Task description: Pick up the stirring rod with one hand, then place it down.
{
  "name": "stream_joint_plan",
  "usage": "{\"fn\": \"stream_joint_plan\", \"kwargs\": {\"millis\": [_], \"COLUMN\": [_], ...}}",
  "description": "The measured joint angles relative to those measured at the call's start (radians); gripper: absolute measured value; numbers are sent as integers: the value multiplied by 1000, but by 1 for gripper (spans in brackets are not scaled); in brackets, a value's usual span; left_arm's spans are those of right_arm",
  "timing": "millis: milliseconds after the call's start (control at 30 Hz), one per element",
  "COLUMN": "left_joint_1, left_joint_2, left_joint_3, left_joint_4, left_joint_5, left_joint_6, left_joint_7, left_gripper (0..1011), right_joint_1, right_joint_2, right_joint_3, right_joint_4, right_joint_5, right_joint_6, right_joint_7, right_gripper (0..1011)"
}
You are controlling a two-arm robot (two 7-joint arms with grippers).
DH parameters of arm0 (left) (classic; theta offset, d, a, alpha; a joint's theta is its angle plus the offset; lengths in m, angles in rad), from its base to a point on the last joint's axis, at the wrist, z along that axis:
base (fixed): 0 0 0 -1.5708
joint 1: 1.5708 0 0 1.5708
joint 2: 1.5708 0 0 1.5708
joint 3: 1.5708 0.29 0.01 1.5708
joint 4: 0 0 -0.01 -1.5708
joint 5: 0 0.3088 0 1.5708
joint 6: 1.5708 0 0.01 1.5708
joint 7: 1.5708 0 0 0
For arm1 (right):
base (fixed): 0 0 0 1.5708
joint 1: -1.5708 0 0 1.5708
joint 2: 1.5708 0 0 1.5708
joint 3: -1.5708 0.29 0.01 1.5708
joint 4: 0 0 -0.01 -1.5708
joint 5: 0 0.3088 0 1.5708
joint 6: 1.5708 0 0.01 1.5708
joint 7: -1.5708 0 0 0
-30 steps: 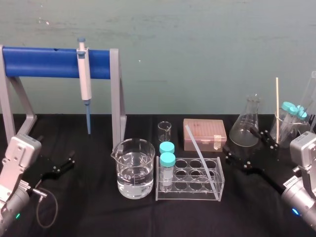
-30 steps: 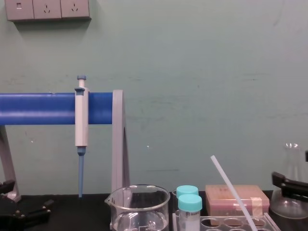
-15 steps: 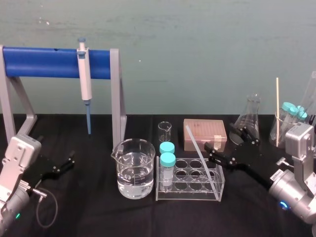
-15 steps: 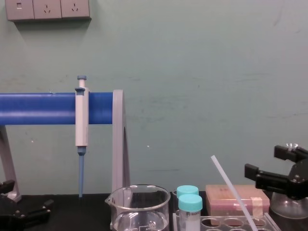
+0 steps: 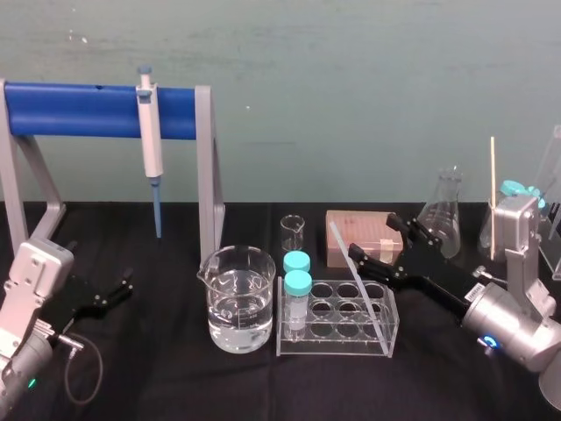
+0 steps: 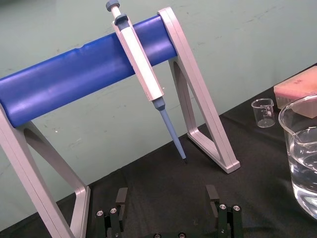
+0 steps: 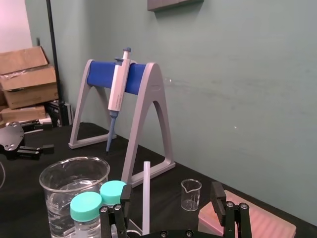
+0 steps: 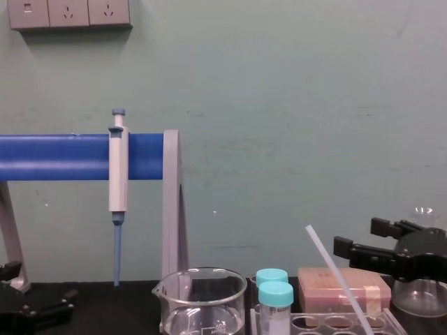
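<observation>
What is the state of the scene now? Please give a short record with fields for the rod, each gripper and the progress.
rod: stands in the rack, top leaning to the robot's left, not held
right gripper: open, raised, aimed at the rod's upper part, apart from it
left gripper: open, parked low at the left of the table
progress: rod not yet picked up

You face a pale green wall (image 8: 293,105), lightly scuffed, with a grey socket strip (image 8: 68,14) high at far left. A black table (image 5: 131,368) lies before you; cardboard boxes (image 7: 22,74) stand stacked farther off.
</observation>
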Motion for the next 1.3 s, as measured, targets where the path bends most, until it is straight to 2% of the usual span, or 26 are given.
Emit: {"fn": "stream_joint_plan", "kwargs": {"millis": [300, 533, 767, 1100, 1300], "left_joint_1": [0, 0, 0, 0, 0], "left_joint_2": [0, 0, 0, 0, 0], "left_joint_3": [0, 0, 0, 0, 0], "left_joint_4": [0, 0, 0, 0, 0], "left_joint_5": [0, 0, 0, 0, 0], "left_joint_6": [0, 0, 0, 0, 0], "left_joint_7": [0, 0, 0, 0, 0], "left_gripper": [1000, 1000, 1000, 1000, 1000], "right_joint_1": [86, 124, 155, 165, 166], "right_joint_2": [-46, -67, -82, -78, -78], "right_joint_3": [-8, -15, -34, -47, -47], "right_joint_4": [119, 172, 217, 236, 235], "right_joint_5": [16, 22, 34, 41, 41], "right_joint_6": [26, 45, 89, 129, 130], "right_joint_7": [108, 178, 236, 249, 248], "right_gripper": [1003, 1003, 1003, 1003, 1003]}}
